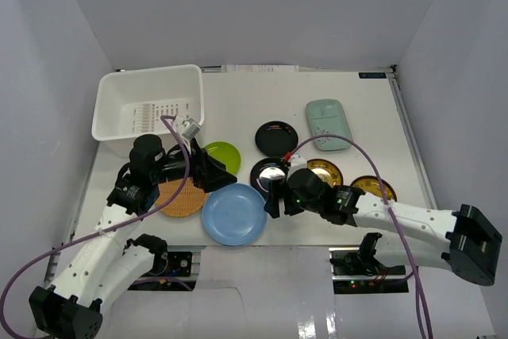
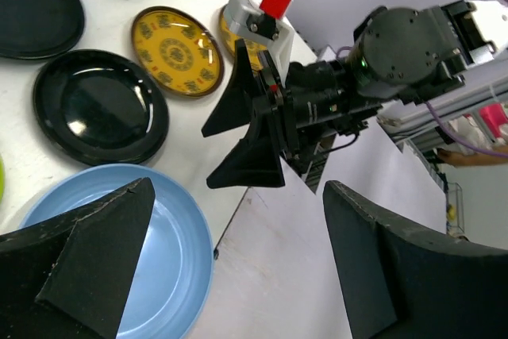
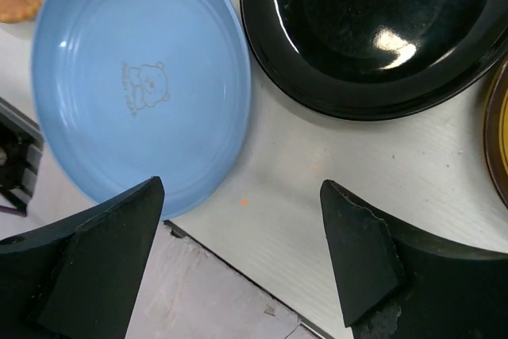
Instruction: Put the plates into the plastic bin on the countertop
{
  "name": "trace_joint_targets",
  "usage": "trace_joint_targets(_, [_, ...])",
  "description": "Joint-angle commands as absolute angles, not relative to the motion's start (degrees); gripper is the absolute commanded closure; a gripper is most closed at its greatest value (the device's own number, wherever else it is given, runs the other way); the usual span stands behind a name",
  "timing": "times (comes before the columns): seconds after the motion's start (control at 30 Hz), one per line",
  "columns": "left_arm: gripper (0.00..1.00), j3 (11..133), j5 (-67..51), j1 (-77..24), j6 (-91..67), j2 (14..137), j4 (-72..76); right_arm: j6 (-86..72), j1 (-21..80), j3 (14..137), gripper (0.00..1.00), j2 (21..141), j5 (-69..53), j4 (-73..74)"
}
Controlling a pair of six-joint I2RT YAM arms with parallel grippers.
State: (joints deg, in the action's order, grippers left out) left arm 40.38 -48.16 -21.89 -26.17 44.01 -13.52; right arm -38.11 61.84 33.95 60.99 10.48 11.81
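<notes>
The white plastic bin point(image 1: 149, 101) stands empty at the back left of the countertop point(image 1: 365, 109). The light blue plate point(image 1: 234, 213) lies at the front edge, between both grippers. My left gripper point(image 1: 221, 174) is open and empty, high above the blue plate's point(image 2: 151, 275) left rim. My right gripper point(image 1: 271, 196) is open and empty, beside the blue plate's point(image 3: 135, 77) right rim. Around them lie the wicker plate point(image 1: 181, 198), lime green plate point(image 1: 222, 152), two black plates point(image 1: 276, 137) point(image 1: 270, 172), two gold plates point(image 1: 325, 171) point(image 1: 373, 188) and the mint plate point(image 1: 327, 123).
Pale grey walls close in the table on three sides. The table's front edge point(image 3: 238, 263) runs right under the right gripper point(image 3: 242, 236). The right gripper point(image 2: 246, 140) shows close ahead in the left wrist view. Purple cables loop over both arms.
</notes>
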Motion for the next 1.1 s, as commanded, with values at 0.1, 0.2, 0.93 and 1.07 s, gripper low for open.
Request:
trace_joint_targets(0.1, [0.02,42.2,-39.4,-22.1,-23.9,41.4,-21.9,-42.0,64.8,37.3,0.18,68.3,16.9,8.5])
trace_joint_targets(0.2, [0.02,41.6,-35.5,-22.1,-24.4,40.3,-24.3,-43.3,65.2,37.2,0.21,70.9,16.8,7.2])
trace_joint_targets(0.93, [0.02,50.7,-26.5,-22.3,-25.2,38.2,-24.2,-46.7,67.8,41.2,0.92,78.0,22.3,8.8])
trace_joint_targets(1.07, [0.02,56.4,-23.5,-23.6,-27.4,39.0,-20.7,-46.3,70.5,44.6,0.92,69.5,26.2,16.9])
